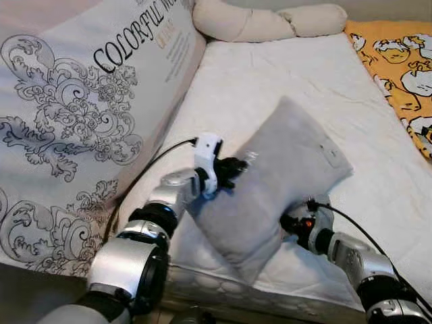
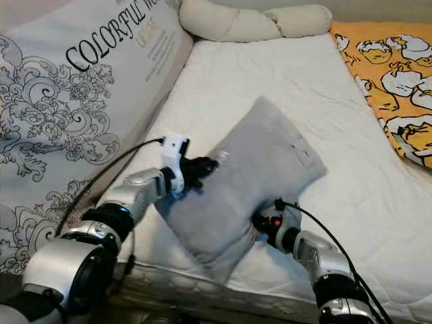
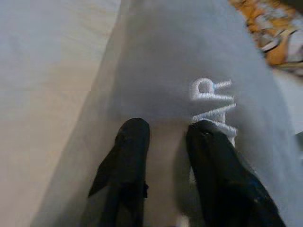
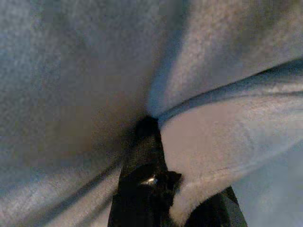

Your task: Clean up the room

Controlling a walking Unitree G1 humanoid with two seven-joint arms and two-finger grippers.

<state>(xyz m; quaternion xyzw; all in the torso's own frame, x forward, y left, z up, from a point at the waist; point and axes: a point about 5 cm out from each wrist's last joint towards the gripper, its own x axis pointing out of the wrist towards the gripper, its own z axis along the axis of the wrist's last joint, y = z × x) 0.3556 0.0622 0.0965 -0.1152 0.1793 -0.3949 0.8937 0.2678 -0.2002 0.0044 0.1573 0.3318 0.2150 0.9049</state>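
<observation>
Right gripper pinches pillow [image 1: 277, 175]; fingertips buried.

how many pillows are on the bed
3: a grey pillow at the near edge held by the right end effector, a large printed pillow on the left, a long cream bolster at the far end.

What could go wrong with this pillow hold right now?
The left pincer is open over the grey pillow and pinches no cloth, so the fabric could slip free. The right pincer is buried in cloth near the lower corner, which may snag or pull loose. The pillow's lower corner hangs past the mattress edge; if the right grip fails, it could slide off the bed.
</observation>
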